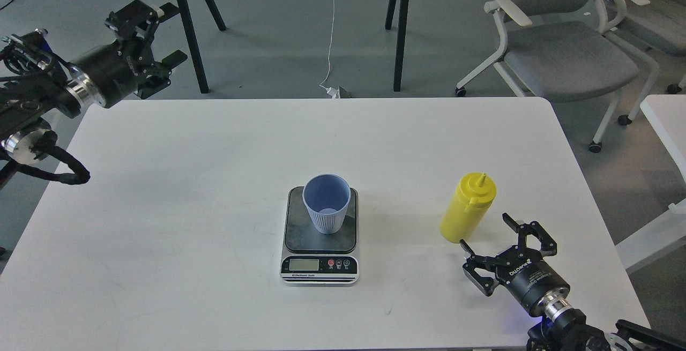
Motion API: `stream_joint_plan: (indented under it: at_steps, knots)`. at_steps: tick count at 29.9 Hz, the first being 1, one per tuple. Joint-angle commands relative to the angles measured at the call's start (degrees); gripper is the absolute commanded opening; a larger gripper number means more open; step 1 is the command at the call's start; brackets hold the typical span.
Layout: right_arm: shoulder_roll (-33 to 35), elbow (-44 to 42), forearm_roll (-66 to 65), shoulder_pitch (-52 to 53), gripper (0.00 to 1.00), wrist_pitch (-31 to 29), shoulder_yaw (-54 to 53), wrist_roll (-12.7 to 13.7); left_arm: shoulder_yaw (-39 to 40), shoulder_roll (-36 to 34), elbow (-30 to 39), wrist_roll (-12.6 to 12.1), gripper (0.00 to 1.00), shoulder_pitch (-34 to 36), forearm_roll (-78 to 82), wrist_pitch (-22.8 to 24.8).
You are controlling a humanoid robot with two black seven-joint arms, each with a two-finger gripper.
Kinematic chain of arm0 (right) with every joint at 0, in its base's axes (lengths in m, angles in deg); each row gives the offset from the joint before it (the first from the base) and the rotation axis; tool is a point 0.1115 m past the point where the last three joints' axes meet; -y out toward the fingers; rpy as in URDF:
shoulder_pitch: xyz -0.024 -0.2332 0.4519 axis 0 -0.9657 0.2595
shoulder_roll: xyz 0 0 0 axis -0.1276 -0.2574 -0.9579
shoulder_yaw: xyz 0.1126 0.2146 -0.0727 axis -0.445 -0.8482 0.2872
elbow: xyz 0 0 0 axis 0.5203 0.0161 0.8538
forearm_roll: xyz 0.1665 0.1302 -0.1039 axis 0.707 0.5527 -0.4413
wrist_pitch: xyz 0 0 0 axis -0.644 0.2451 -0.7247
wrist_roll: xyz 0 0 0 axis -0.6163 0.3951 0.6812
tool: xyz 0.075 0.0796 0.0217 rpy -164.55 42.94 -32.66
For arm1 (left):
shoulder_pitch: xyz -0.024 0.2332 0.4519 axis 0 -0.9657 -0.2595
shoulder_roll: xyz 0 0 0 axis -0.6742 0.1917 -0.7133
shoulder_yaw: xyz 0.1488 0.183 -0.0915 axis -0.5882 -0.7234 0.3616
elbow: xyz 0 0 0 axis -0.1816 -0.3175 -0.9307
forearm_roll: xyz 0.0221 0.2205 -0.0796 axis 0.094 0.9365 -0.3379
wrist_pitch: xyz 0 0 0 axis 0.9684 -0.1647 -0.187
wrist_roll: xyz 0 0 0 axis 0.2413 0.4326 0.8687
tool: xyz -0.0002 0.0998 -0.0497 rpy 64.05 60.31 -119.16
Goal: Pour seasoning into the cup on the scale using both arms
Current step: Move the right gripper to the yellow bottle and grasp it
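- Near the right edge of the white surface (161,190), our seasoning bottle (465,211) stands upright, well right of the scale (320,244) carrying the blue cup (327,203).
- Our right gripper (490,241) sits just near of the bottle, fingers spread, holding nothing.
- Our left gripper (147,40) hovers far left, fingers apart.
- We judge the bottle light, squeezable and smooth; grip mid-body, gently, below the nozzle.

The left arm (48,86) is held high at the far left, its silver wrist joint showing and its tool (155,37) spread open, pointing to the right. The right arm (568,319) is kept low at the near right, with its tool (485,233) opened wide and aimed up-left.
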Motion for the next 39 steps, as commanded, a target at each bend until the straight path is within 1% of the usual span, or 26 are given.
stream_joint_plan:
  at_steps: [1,21,30,39]
  knots:
    - [-1.54,-0.14,-0.32,0.32,0.99,0.0,-0.05,-0.01,-0.01,-0.19,-0.01,0.0,1.0,-0.8,-0.01,0.0]
    - [-2.07,-0.23,-1.29,2.6,0.99,0.0,-1.37,-0.01,0.08,-0.02,-0.01,0.0,1.0,-2.21,-0.01,0.0]
    - [-2.33,-2.25,-1.2,4.27,0.99,0.0,-2.16,-0.09,0.08,-0.02,-0.01,0.0,1.0,-3.62,-0.09,0.0]
    - [-5.93,-5.5,-1.29,5.77,0.99,0.0,-2.78,-0.01,0.08,-0.02,-0.01,0.0,1.0,-4.23,-0.18,-0.08]
